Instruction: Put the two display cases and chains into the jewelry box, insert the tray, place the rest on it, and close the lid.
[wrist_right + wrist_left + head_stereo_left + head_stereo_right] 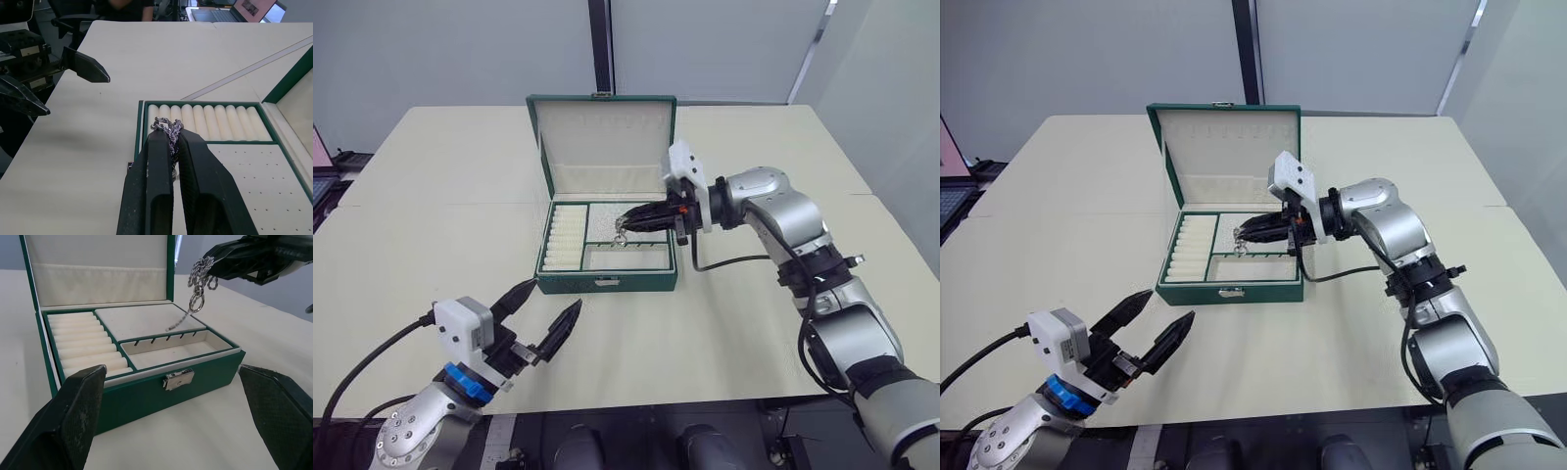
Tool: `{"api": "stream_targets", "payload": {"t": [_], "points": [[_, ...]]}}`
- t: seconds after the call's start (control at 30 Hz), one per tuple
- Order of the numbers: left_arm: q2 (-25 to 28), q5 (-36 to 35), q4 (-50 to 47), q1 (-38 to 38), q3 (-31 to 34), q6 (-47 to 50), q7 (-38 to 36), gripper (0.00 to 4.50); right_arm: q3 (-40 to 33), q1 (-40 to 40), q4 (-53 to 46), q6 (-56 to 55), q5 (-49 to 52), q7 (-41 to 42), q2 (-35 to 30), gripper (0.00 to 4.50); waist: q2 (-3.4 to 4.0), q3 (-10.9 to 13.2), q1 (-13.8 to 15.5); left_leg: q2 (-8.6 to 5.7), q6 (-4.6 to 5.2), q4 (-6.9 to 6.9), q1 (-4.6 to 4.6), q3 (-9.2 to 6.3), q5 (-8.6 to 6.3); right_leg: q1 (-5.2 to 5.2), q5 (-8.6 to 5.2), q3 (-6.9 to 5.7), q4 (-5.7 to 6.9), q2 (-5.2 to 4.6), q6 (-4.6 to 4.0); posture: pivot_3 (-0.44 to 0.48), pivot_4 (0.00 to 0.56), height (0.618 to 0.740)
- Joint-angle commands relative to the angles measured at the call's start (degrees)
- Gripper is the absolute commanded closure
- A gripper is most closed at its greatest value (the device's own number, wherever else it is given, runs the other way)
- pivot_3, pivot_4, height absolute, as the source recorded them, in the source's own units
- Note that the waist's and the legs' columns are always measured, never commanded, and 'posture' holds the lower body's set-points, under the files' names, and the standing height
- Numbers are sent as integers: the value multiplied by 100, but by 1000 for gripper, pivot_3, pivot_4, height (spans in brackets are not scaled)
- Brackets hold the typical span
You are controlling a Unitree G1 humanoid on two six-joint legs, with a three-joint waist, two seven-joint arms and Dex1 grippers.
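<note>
The dark green jewelry box (607,281) stands open at the table's middle, its lid (602,137) upright behind it. The cream-lined tray (565,235) sits inside, with ring rolls on the left and compartments on the right. My right gripper (626,221) hovers over the tray's flat right compartment, shut on a silvery chain (198,281) that dangles from its tips down towards the lining. My left gripper (555,295) is open and holds nothing, low over the table in front of the box and to its left. The display cases are out of view.
A laptop (321,157) sits off the table's far left edge. A seam (431,204) crosses the tabletop at the level of the box. Bare table surrounds the box on every side.
</note>
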Motion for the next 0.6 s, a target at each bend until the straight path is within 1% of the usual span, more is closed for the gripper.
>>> {"api": "stream_targets", "payload": {"t": [0.03, 0.3, 0.6], "points": [[-9, 72, -264, 94, 89, -221, 2, 0, 54, -64, 106, -300, -144, 62, 77, 4491, 0, 0, 2, 0, 0, 0, 0, 0, 0, 0, 0, 0, 0, 0, 0, 0, 150, 740], [24, 120, -301, 102, 71, -298, 78, 0, 283, 71, 659, -756, -610, 16, 237, 4491, 0, 0, -7, 0, -2, 0, 0, 1, -2, -2, 0, 2, -2, 0, 0, 0, 150, 740], [70, 139, -218, -123, -60, -239, 154, 0, 295, 126, 778, -775, -850, -12, 260, 4491, 0, 0, -6, 0, -2, 0, 0, 2, -3, -2, 0, 2, -2, 0, 0, 0, 150, 740]]}}
